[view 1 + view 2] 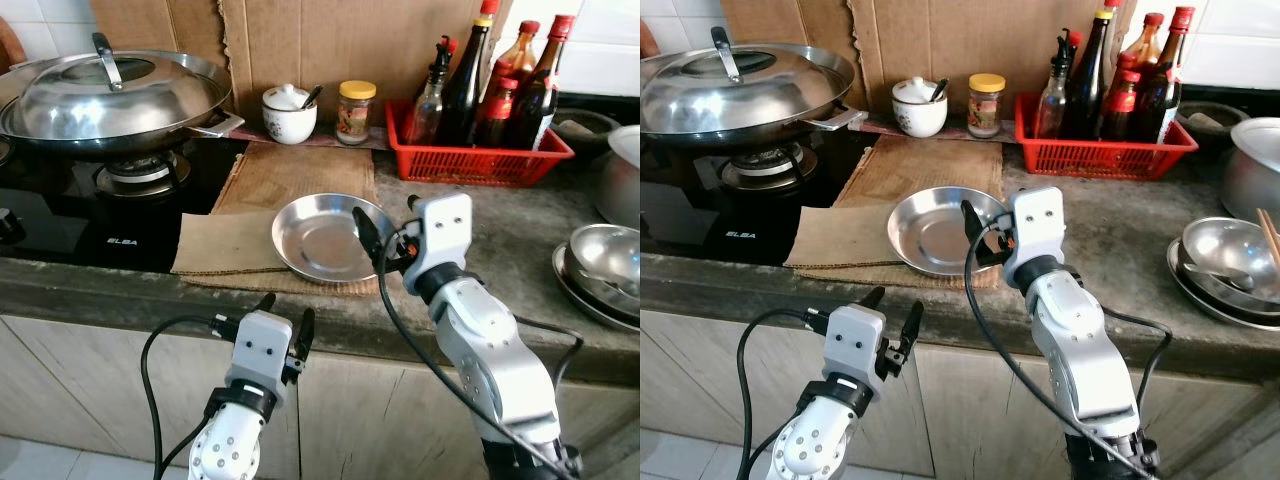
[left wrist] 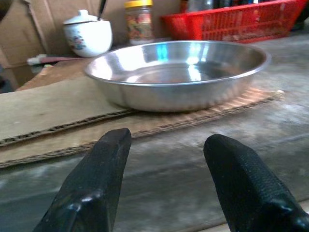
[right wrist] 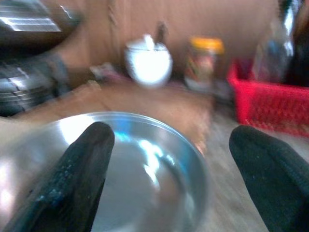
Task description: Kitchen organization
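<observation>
Right claw [image 1: 385,232] above steel plate [image 1: 318,240]

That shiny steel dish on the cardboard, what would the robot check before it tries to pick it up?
1. Steel dish empty inside: ok.
2. Right gripper fingers spread apart: ok.
3. Right gripper at the dish's rim: ok, one finger hangs over the dish, the other beside it.
4. Left gripper out of the way: ok, low at the counter edge.
5. Cardboard lies flat: ok.
6. Dish's weight: cannot tell.
</observation>
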